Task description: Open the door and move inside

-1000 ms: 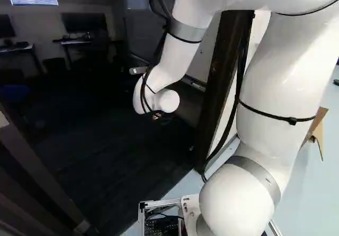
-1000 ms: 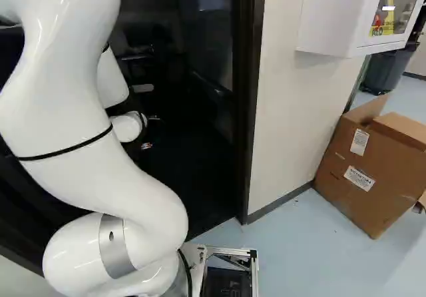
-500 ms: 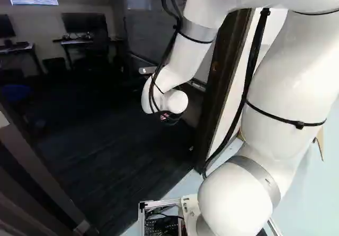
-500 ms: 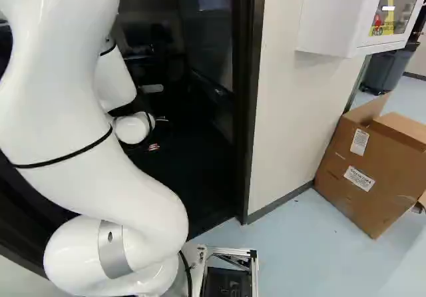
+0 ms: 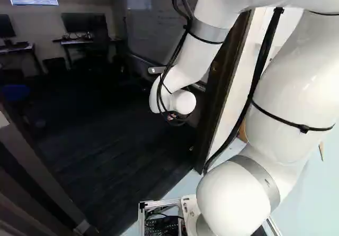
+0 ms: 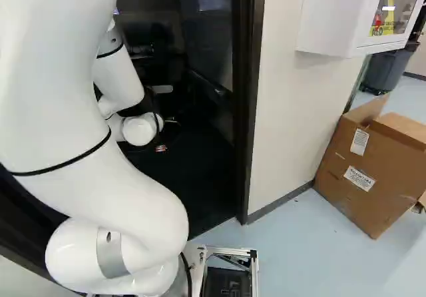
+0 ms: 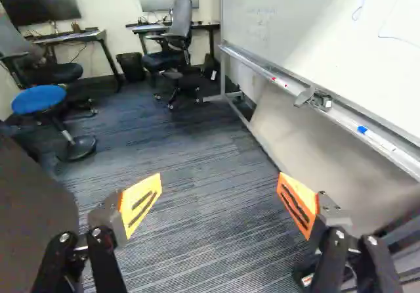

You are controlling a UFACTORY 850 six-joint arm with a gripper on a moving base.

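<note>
Gripper wide and empty; door, probably the dark panel at its nine o'clock, looks open. Ease the base towards eleven o'clock, arm tucked clear of the jamb

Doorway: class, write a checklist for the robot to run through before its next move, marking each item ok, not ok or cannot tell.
1. Doorway open onto the room: ok.
2. Fingers apart and holding nothing: ok.
3. Carpet between and just ahead of them bare: ok.
4. Cardboard box standing aside from the opening: ok.
5. Base inside the room: not ok, pale floor shows ahead of it.
6. Opening wide enough for the base: cannot tell.
</note>
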